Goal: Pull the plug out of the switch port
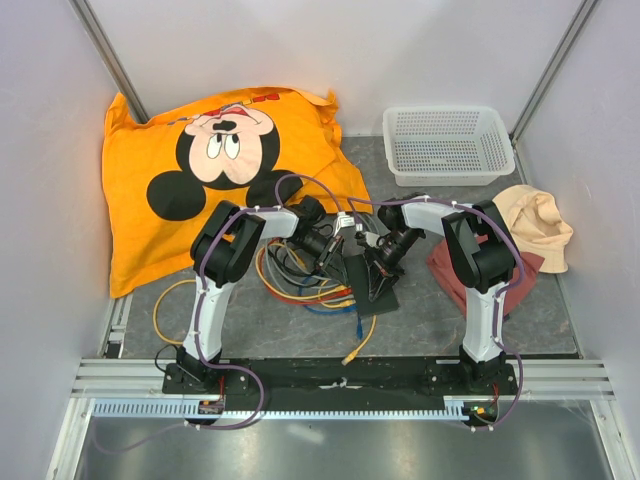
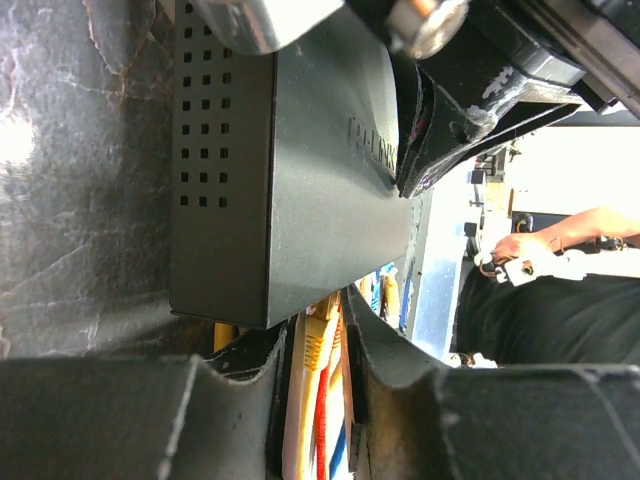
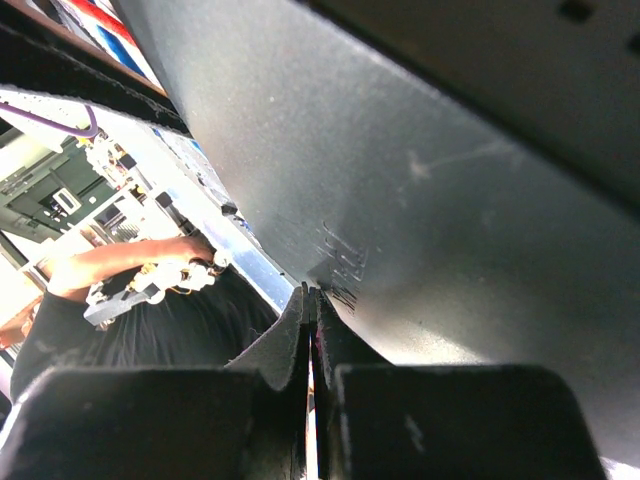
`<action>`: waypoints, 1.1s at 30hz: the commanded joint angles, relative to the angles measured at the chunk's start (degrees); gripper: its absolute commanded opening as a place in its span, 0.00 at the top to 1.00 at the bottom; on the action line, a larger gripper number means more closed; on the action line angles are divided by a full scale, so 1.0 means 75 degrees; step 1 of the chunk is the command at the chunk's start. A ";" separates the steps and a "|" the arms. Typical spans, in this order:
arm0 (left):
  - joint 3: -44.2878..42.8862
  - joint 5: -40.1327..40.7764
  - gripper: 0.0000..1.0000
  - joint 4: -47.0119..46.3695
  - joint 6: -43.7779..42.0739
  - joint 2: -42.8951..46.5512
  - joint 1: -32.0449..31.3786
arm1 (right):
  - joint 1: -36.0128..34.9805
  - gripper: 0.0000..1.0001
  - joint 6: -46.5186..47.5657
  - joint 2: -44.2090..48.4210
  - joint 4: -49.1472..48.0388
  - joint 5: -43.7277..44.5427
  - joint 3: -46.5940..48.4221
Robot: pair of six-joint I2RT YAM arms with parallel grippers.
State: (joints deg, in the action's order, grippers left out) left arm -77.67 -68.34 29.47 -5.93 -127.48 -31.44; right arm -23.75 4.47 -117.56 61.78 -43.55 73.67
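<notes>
The switch [image 1: 372, 282] lies at the centre of the top view. The right gripper [image 3: 310, 305], pressed together, seems to pin it down. The left gripper [image 2: 320, 375] straddles the yellow plug [image 2: 316, 335]; whether it is clamped cannot be told. The next move likely calls for a firm pinch and a straight pull.

- Your two arms reach inward and meet at the switch [image 1: 374, 285], which lies mid-table.
- The left gripper [image 1: 345, 228] is at its left end, and the right gripper [image 1: 378, 262] is over its top.
- Coiled cables [image 1: 295, 280] lie just left of it, with a yellow cable end [image 1: 350, 355] nearer you.
- Behind it are the orange cushion [image 1: 220, 170] and the white basket [image 1: 447, 143].
</notes>
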 commanded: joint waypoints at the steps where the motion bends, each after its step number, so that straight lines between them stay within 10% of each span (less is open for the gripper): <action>1: 0.0196 0.0827 0.78 0.0183 -0.0357 -0.0381 -0.0214 | -0.0115 1.00 0.0740 -0.0650 -0.2202 0.2689 -0.0178; 4: 0.0219 0.0803 0.98 0.0230 -0.0427 -0.0335 -0.0214 | -0.0103 1.00 0.0740 -0.0662 -0.2190 0.2678 -0.0166; 22: -0.1854 0.1294 0.98 0.5455 -0.4481 -0.1178 0.0043 | -0.0115 1.00 0.0740 -0.0650 -0.2190 0.2666 -0.0201; 33: -0.2874 0.0323 0.98 0.5293 -0.4072 -0.0055 0.1156 | -0.0127 1.00 0.0740 -0.0778 -0.2202 0.2666 -0.0155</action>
State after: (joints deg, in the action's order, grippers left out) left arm -94.28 -62.92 68.82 -35.29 -134.04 -26.44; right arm -23.86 4.34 -118.06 62.78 -43.48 73.71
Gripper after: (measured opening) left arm 0.044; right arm 0.007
